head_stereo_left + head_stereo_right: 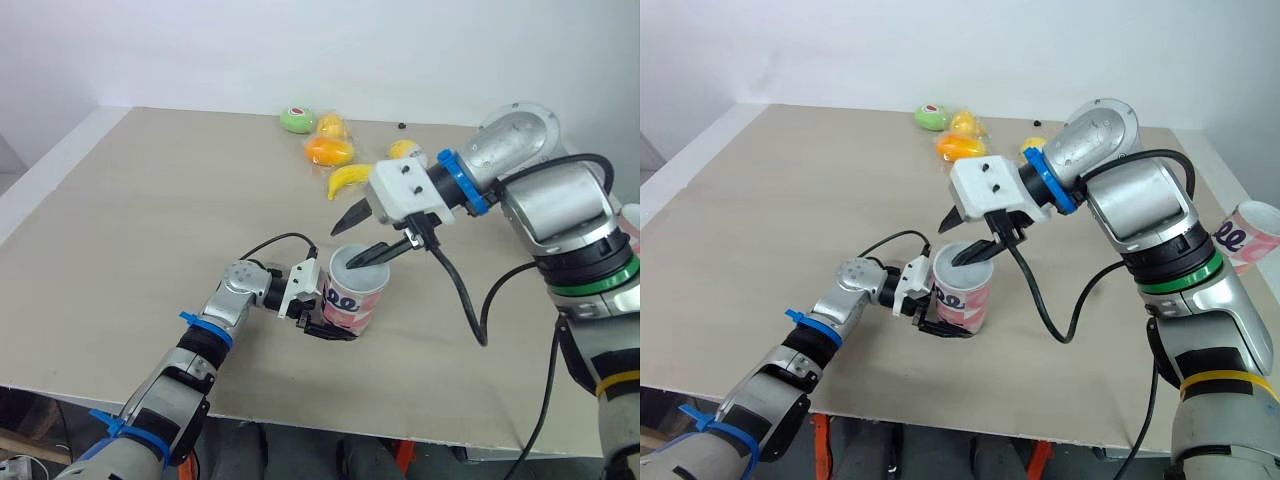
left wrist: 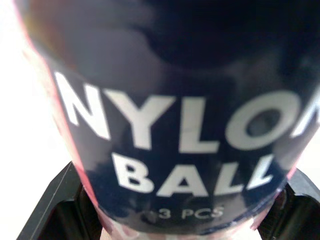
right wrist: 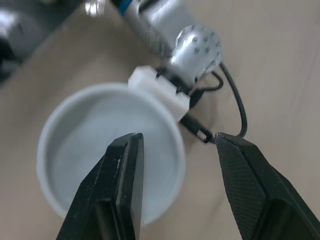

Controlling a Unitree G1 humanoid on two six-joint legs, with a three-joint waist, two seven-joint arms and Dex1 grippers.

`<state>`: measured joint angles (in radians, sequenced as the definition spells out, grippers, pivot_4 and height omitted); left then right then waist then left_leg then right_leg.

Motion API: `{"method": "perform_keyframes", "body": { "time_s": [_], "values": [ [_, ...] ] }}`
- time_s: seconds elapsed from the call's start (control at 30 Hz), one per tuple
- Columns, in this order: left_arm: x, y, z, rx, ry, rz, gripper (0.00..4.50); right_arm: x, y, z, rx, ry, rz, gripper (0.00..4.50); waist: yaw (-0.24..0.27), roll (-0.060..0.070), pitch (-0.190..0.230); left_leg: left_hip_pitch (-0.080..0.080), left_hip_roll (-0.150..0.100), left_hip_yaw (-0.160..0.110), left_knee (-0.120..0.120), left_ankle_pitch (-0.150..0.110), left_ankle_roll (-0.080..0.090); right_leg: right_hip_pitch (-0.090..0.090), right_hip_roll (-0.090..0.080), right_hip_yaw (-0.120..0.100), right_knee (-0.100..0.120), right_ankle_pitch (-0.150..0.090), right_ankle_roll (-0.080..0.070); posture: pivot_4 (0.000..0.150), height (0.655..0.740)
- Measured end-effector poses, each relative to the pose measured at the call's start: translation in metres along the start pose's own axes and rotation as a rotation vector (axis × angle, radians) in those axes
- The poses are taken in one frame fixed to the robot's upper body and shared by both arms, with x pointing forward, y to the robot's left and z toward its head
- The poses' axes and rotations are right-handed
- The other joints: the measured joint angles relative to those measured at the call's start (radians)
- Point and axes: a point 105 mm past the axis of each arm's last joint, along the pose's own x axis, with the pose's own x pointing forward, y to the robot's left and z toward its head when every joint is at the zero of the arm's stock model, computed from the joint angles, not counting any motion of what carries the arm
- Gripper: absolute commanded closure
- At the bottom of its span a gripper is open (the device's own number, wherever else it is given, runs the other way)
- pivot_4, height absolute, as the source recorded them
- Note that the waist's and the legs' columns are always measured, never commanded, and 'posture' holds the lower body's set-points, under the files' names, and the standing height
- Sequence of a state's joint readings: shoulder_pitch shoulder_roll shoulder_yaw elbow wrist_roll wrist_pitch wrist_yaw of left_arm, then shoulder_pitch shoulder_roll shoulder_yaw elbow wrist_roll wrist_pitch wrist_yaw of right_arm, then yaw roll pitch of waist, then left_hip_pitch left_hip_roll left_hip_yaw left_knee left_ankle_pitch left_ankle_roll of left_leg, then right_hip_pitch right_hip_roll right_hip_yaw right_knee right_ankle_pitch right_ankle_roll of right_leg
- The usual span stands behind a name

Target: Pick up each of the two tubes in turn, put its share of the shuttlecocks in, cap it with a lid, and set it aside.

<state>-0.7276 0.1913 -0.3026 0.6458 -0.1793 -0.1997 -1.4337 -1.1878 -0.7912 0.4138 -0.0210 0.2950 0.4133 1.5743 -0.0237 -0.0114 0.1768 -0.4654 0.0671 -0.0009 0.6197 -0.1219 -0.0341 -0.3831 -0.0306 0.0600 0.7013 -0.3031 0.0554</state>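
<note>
A pink tube (image 1: 356, 302) stands upright on the table, with my left gripper (image 1: 325, 322) shut on its lower side. In the left wrist view its dark label (image 2: 175, 140) reads "NYLON BALL" between my fingers (image 2: 55, 210). A white lid (image 1: 358, 266) sits on the tube's top. My right gripper (image 1: 344, 246) hovers open just above the lid (image 3: 85, 150); one finger (image 3: 120, 190) is over the lid and the other (image 3: 250, 185) is beyond its rim. A second pink tube (image 1: 1246, 236) stands at the table's far right edge.
Toy fruit sits at the back of the table: a green piece (image 1: 296, 119), orange and yellow pieces (image 1: 330, 150), and a banana (image 1: 350, 178). The right arm's black cable (image 1: 465, 290) hangs low beside the tube. Bare tabletop (image 1: 130, 220) spreads to the left.
</note>
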Motion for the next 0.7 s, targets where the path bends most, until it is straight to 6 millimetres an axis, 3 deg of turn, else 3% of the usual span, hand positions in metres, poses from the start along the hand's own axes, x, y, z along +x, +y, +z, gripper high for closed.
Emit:
{"method": "perform_keyframes", "body": {
  "time_s": [0.07, 0.17, 0.2, 0.4, 0.7],
  "values": [
    [0.0, 0.0, 0.0, 0.0, 0.0, -0.001, 1.13, -0.012, -0.001, 0.005, 0.002, -0.011, -0.021, 2.84, 0.001, 0.0, 0.0, 0.0, 0.0, 0.0, 0.0, 0.0, 0.0, 0.0, 0.0, 0.0, 0.0, 0.0, 0.0, 0.15, 0.6946],
    [0.0, 0.0, 0.0, 0.0, 0.0, 0.001, 1.13, -0.02, 0.002, 0.004, 0.014, -0.009, -0.031, 4.19, 0.001, 0.0, 0.0, 0.0, 0.0, 0.0, -0.001, 0.0, 0.0, -0.001, 0.0, 0.0, 0.0, 0.0, 0.0, 0.15, 0.6946],
    [0.0, 0.0, 0.0, 0.0, 0.0, 0.001, 1.13, -0.022, 0.004, 0.004, 0.012, -0.007, -0.026, 4.39, 0.001, 0.0, 0.0, 0.0, 0.0, 0.0, -0.001, 0.0, 0.0, -0.001, 0.0, 0.0, 0.0, 0.0, 0.0, 0.15, 0.6946],
    [0.0, 0.0, 0.0, 0.0, 0.0, 0.002, 1.13, -0.009, 0.02, -0.001, 0.015, -0.003, 0.063, 4.39, 0.0, 0.0, 0.0, 0.0, 0.0, 0.0, -0.001, 0.0, 0.0, -0.001, 0.0, 0.0, 0.0, 0.0, 0.0, 0.15, 0.6946],
    [-0.002, 0.0, -0.002, -0.01, -0.001, 0.014, 1.13, 0.015, 0.02, -0.014, -0.058, 0.078, 0.097, 4.39, -0.002, -0.001, -0.002, 0.002, 0.001, 0.0, -0.001, 0.0, 0.0, -0.003, 0.001, 0.0, 0.0, 0.0, 0.0, 0.15, 0.6946]
  ]
}}
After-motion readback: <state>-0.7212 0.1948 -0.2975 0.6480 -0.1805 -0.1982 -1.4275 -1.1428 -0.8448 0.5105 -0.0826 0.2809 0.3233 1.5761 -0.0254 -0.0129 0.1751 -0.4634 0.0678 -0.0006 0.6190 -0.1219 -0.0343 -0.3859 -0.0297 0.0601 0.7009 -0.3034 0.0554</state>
